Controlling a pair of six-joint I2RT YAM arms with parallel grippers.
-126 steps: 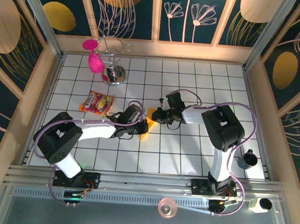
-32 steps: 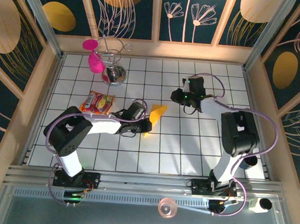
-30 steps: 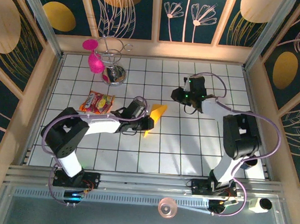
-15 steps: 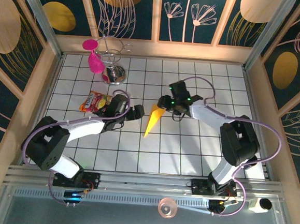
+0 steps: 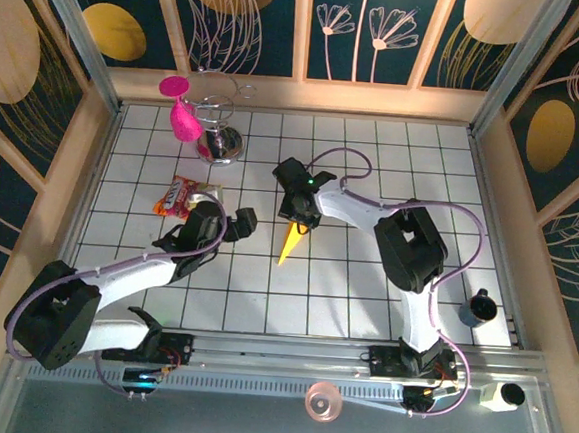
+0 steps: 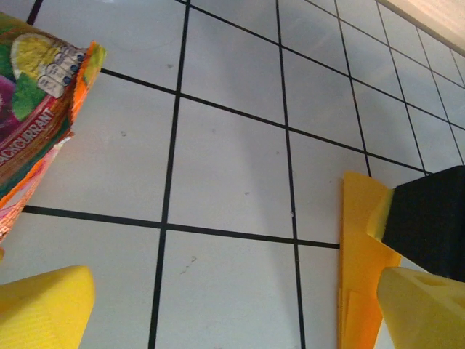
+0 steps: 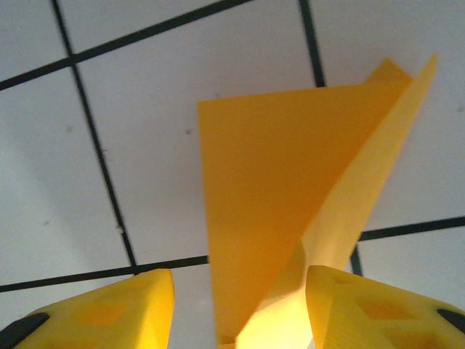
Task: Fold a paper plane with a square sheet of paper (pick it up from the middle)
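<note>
The paper plane (image 5: 290, 243) lies on the white tiled desk (image 5: 364, 293) near its middle. In the top view it is a slim orange-yellow dart, with its pointed tip toward the near edge and slightly to the left, and its wide end toward the far side.

The right tool (image 5: 305, 216) is over that wide end. Its arm reaches in from the right across the far half of the desk. In the right wrist view the two yellow fingers (image 7: 109, 313) are spread apart, and the paper plane (image 7: 276, 189) runs up from the gap between them. There is a strip of bare tile between the paper and the left-hand finger. On the other side the paper's edge sits right against the finger, or nearly so. The fingers straddle the paper and are not clamped on it. One long fold along the right edge of the paper is lighter and seems to lift off the tile.

The left tool (image 5: 242, 223) is just to the left of the plane, and open tile separates the two. In the left wrist view its fingers (image 6: 43, 305) are spread wide with tile and part of the paper plane between them. The paper plane (image 6: 360, 254) lies toward the right edge of this view, just inside the right-hand finger. The dark body of the right tool partly covers its upper end.

A red-and-yellow snack packet (image 5: 186, 198) lies flat on the desk to the left of the left tool. In the left wrist view it is at the upper left (image 6: 36, 109).
</note>
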